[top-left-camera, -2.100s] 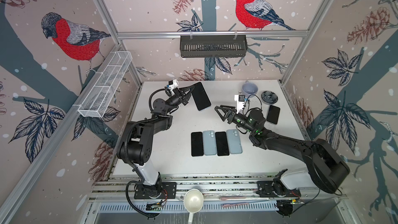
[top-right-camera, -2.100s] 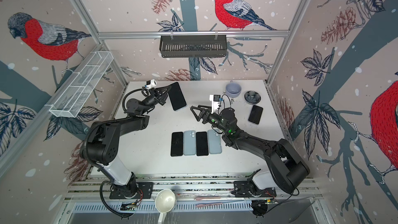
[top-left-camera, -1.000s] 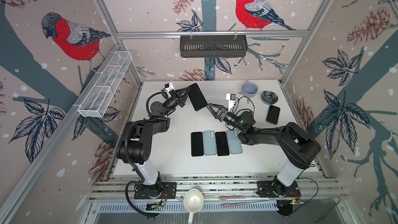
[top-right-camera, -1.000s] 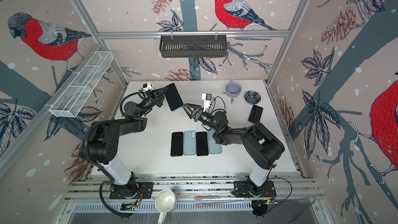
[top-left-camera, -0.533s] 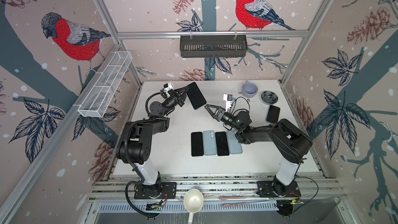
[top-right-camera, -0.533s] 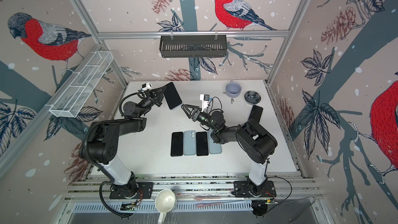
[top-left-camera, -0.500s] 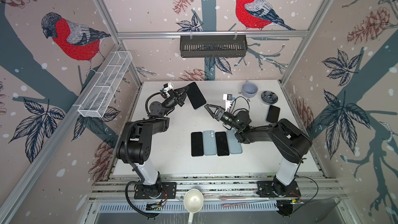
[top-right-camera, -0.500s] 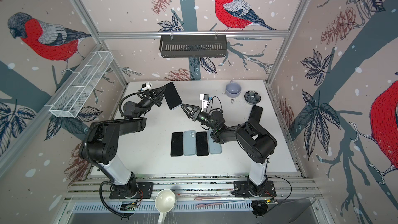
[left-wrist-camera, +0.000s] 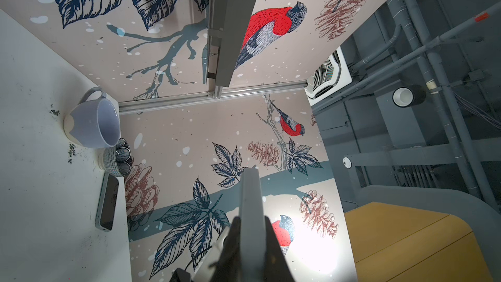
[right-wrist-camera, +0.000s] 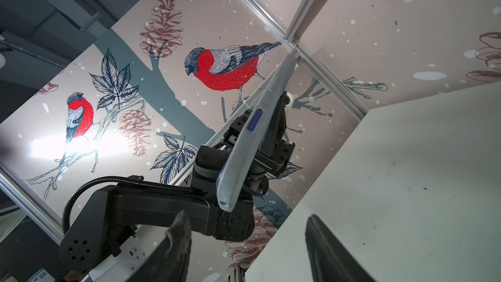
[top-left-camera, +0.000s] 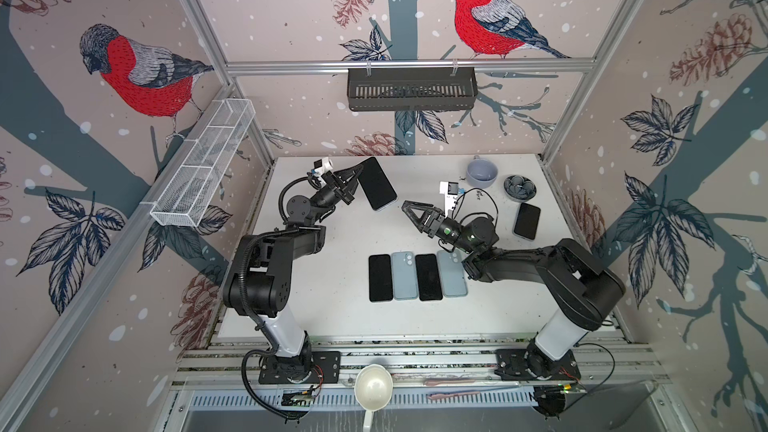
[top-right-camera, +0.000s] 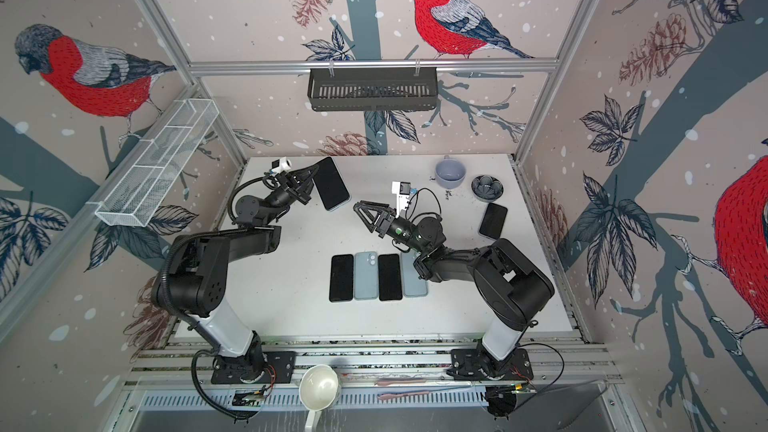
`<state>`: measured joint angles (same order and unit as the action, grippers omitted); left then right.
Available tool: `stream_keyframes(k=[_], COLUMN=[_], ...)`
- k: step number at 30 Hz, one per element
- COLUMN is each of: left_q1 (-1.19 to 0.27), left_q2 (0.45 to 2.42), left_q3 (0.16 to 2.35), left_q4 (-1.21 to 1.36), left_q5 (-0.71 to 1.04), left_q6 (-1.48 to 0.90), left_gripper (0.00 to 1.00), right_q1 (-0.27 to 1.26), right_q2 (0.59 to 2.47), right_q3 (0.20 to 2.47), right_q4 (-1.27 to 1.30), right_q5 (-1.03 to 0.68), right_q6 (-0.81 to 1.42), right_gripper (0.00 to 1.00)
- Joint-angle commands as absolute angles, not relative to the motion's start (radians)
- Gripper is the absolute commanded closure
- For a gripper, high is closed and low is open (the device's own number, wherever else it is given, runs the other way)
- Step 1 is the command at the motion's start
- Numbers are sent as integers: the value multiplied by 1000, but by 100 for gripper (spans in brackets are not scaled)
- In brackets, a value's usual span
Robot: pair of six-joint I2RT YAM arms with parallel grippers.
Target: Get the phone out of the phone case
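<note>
The black phone in its pale blue case [top-left-camera: 376,184] is up in the air, pinched tight by the left gripper [top-left-camera: 356,174]; the partly open right gripper [top-left-camera: 409,210] nearby should probably grab only the case's edge.

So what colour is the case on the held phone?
Pale blue-grey; the case shows best in the right wrist view.

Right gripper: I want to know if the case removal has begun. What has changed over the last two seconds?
The right gripper has reached left, close to the cased phone, jaws open, holding nothing. The left gripper, still clamped on that phone, drew it slightly left. The four phones in a row, the lone phone and the cup stayed put.
</note>
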<state>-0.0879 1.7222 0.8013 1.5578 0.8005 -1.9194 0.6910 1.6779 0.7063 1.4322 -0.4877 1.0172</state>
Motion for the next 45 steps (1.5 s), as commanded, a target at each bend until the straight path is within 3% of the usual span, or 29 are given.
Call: stream_keyframes(k=[1, 33, 45], left_q1=[-87, -109, -115], left_q2=[1710, 1661, 1642], left_q3=[814, 831, 854], left_q4=[1796, 1801, 1801], left_q5=[824, 833, 854], left_q6=[-1925, -1910, -1973], left_gripper=[100, 100, 100], right_q1=[698, 687, 679], right_q2=[1663, 1772, 1858], right_q3=[742, 790, 792], right_q4=[1391, 1458, 1513], right_q5=[-541, -535, -522], right_q6=[970, 1037, 1068], right_gripper=[35, 66, 69])
